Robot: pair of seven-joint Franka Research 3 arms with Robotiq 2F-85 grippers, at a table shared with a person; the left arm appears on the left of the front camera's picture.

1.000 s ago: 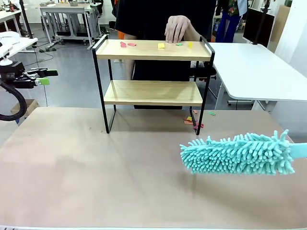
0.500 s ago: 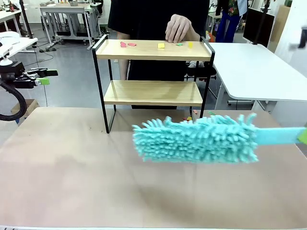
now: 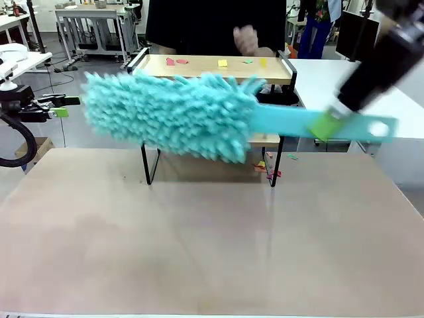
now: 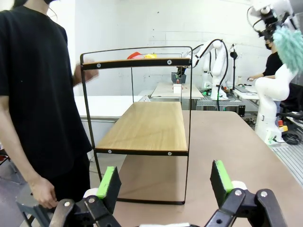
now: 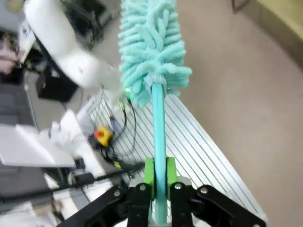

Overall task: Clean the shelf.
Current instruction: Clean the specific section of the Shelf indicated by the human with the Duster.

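Your right tool [image 5: 159,182] is clamped on the duster [image 3: 172,112] handle, head parallel w/ the shelf [image 3: 199,66], which stands well behind it at the bench's far side. Left tool [image 4: 164,180] gapes open, farther off, so imo you'd sweep w/ the right.

No legible text, label, brand, number or sign anywhere

The front camera looks across the table [image 3: 199,238] at the shelf [image 3: 205,64] and person [image 3: 212,20], the left wrist camera sees that shelf endwise from nearby, and the right wrist camera looks along the duster [image 5: 152,52].
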